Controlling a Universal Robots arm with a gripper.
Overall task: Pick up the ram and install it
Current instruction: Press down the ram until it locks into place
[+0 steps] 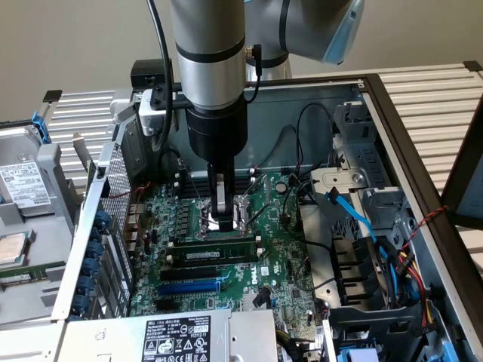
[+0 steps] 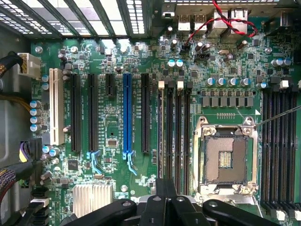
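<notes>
Hand: your hand (image 1: 222, 219) hangs low over the motherboard (image 1: 290, 260), with its fingers pressed together and nothing between them.
Ram: the ram (image 1: 213, 250) stands on its edge in a black memory slot (image 1: 215, 262), just under the fingertips and beside the CPU socket (image 2: 225, 160).
Handling: I judge it light, thin and stiff, but easy to crack if you twist it.
Where to hold: take the flat faces near the middle of the upper edge, and avoid the contacts.

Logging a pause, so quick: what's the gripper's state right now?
Gripper: looks shut, holding nothing; the ram sits in a slot near it.
</notes>
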